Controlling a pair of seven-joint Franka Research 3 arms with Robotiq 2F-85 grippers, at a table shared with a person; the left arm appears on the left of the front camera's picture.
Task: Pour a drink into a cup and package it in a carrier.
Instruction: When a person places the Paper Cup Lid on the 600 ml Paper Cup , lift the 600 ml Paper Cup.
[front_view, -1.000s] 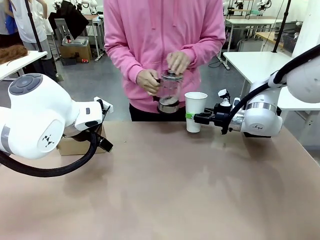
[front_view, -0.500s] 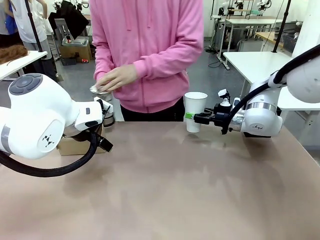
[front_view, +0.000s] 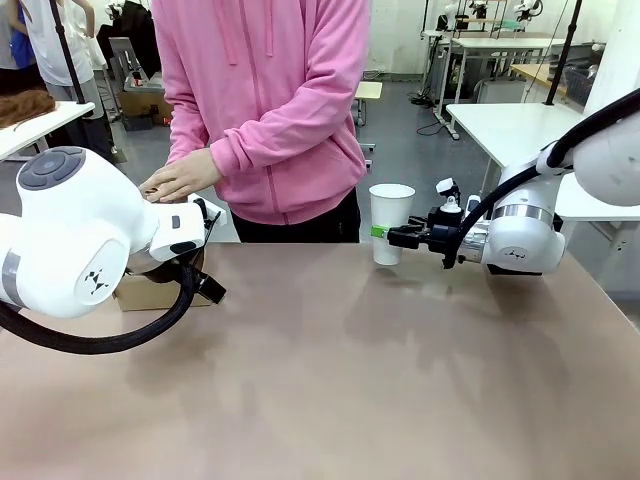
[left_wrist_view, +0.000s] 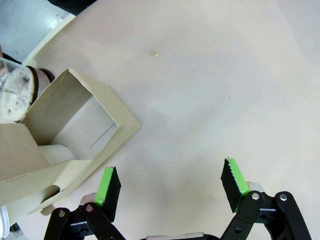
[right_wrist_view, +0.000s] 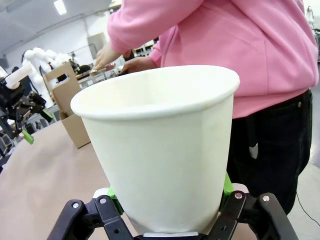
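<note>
My right gripper (front_view: 386, 236) is shut on the lower part of the white paper cup (front_view: 390, 222), which is held upright and lidless above the table near the far edge. In the right wrist view the cup (right_wrist_view: 160, 145) sits between the green pads (right_wrist_view: 116, 196); its upper inside wall is visible. My left gripper (left_wrist_view: 170, 176) hangs open over bare table, beside the brown cardboard carrier (left_wrist_view: 75, 131). A round glass vessel, seemingly the pitcher (left_wrist_view: 17, 95), shows from above at the carrier's far side; its drink is not discernible. The person's hands (front_view: 178, 180) hover there.
The person in a pink hoodie (front_view: 270, 100) stands at the far edge, left of centre. My bulky left arm (front_view: 80, 250) covers most of the carrier (front_view: 150, 290) in the front view. Bare tabletop (front_view: 340, 380) stretches between the arms.
The person has stepped to picture left, taking the pitcher from beside the cup over to the carrier. Both arms and the cup have stayed still.
</note>
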